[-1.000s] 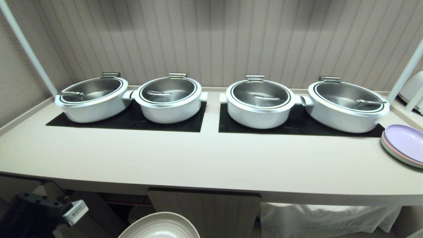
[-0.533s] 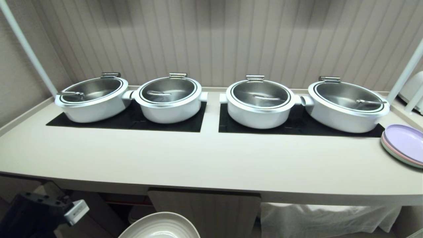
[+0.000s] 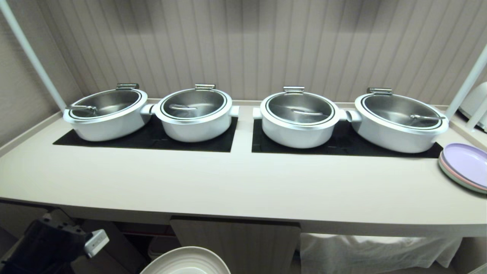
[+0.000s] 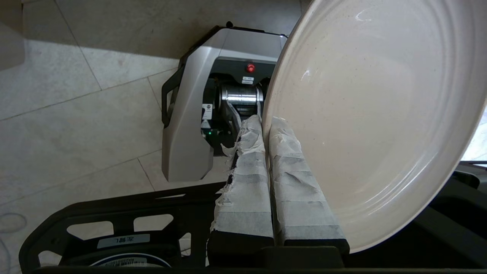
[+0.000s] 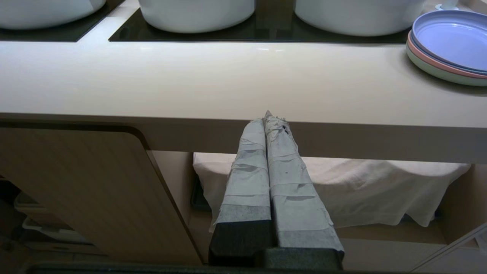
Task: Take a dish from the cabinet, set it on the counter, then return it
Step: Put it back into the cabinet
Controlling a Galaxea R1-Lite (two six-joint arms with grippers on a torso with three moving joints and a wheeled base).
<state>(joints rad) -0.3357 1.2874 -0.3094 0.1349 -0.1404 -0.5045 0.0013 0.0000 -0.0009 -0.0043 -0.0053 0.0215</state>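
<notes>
Four pots (image 3: 243,116) sit in a row along the back of the counter (image 3: 228,186), two on the left panel (image 3: 152,142) and two on the right panel (image 3: 342,146). A plate stack (image 3: 464,165) is at the counter's far right end. Under the counter, the cabinet door (image 3: 236,243) is in the middle, a cloth (image 3: 373,249) to its right. The dish (image 3: 186,262) sits low in front of the door, below the counter edge, with the left arm (image 3: 49,247) to its left.
</notes>
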